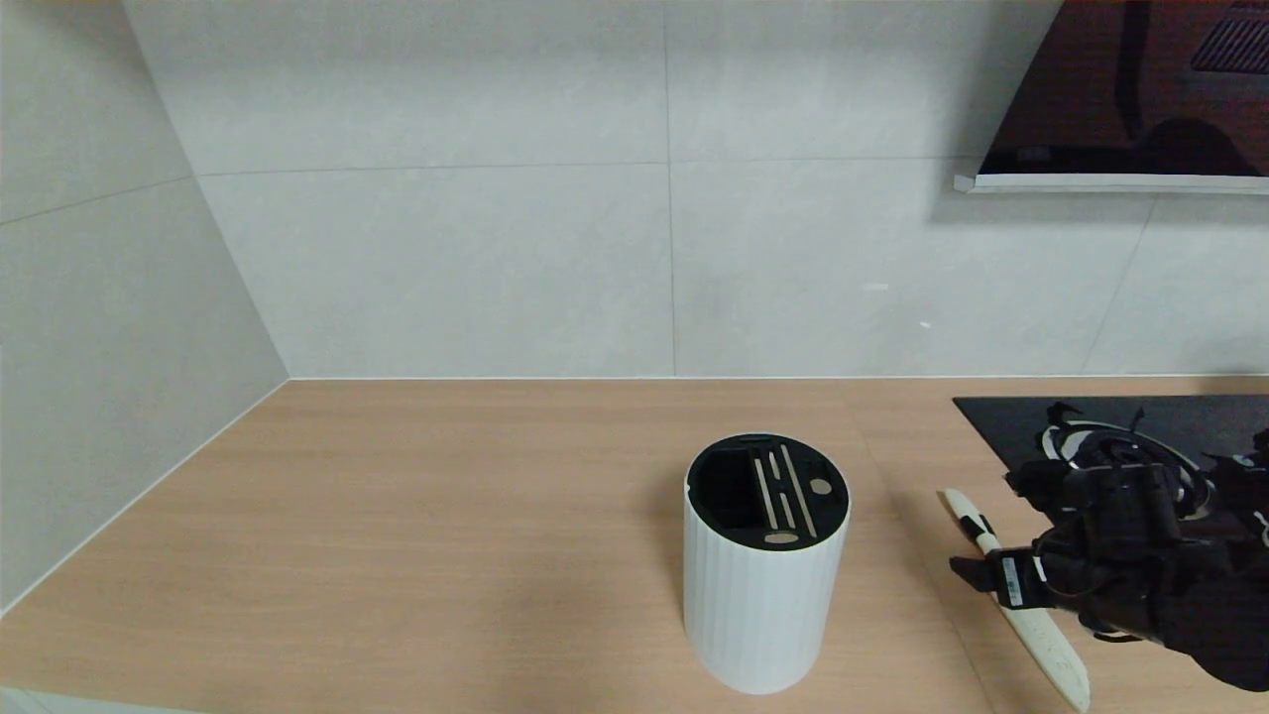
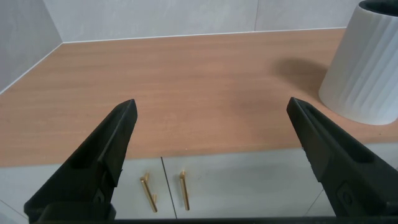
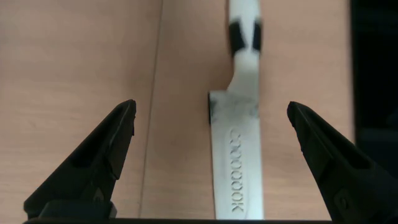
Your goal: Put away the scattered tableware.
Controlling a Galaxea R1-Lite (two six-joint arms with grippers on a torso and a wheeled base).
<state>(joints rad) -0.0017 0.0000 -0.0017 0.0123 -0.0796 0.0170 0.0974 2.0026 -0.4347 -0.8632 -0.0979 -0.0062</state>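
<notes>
Head view: white ribbed knife block (image 1: 763, 595) upright on the wooden table (image 1: 446, 516). A white knife (image 1: 1041, 640) lies flat to its right, beside the black cooktop (image 1: 1001, 421).
Left wrist view: left end effector (image 2: 211, 112) open, at the table's front edge.
Right wrist view: right end effector (image 3: 211, 112) open, fingers spread either side of the knife.

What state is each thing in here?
knife, lying flat on the counter, not gripped
holder, upright, nothing sticking out of its slots
right hand, open above the knife
left hand, open, holding nothing
doors, shut
</notes>
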